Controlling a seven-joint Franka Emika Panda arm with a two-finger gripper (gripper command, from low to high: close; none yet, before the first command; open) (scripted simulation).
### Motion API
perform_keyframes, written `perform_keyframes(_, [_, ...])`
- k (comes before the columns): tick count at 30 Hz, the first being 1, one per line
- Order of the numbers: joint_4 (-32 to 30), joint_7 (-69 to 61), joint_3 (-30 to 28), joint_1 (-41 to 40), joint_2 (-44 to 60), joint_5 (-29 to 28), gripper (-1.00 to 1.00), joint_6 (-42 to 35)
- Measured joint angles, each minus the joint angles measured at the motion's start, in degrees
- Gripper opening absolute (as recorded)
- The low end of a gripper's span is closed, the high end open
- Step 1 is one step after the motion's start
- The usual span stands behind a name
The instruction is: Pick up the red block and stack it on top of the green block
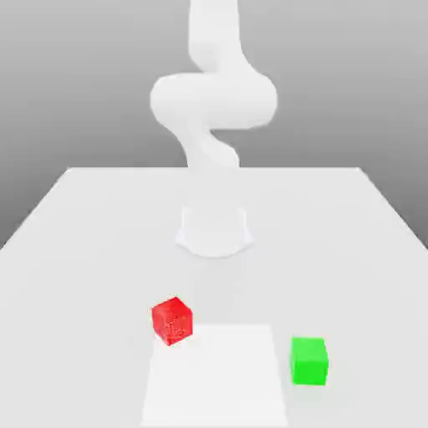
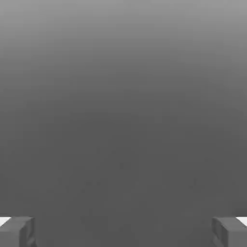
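The red block (image 1: 171, 321), a small speckled cube, rests on the white table (image 1: 100, 226) toward the exterior view's left, near the front. Resting flat on the table toward the exterior view's right is the green block (image 1: 308, 360), a plain cube of the same size, a little nearer the front and well apart from the red one. In the hand view my gripper (image 2: 123, 232) is open: its two grey fingertips (image 2: 17, 231) stand far apart with nothing between them, facing plain grey background. Neither block lies between the fingers.
The arm's white base (image 1: 214, 230) stands mid-table behind the blocks, and the arm (image 1: 213, 100) rises from it past the top of the exterior view. A brighter white square patch (image 1: 213, 380) marks the table between the two blocks.
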Motion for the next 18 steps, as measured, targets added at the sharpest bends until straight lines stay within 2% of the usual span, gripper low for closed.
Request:
perform_keyframes(14, [-26.36,25.22,3.78,-11.30,24.01,2.47,0.00,19.47])
perform_keyframes(18, [-32.01,34.12,4.34,-14.39,37.36,0.55,0.00,29.66])
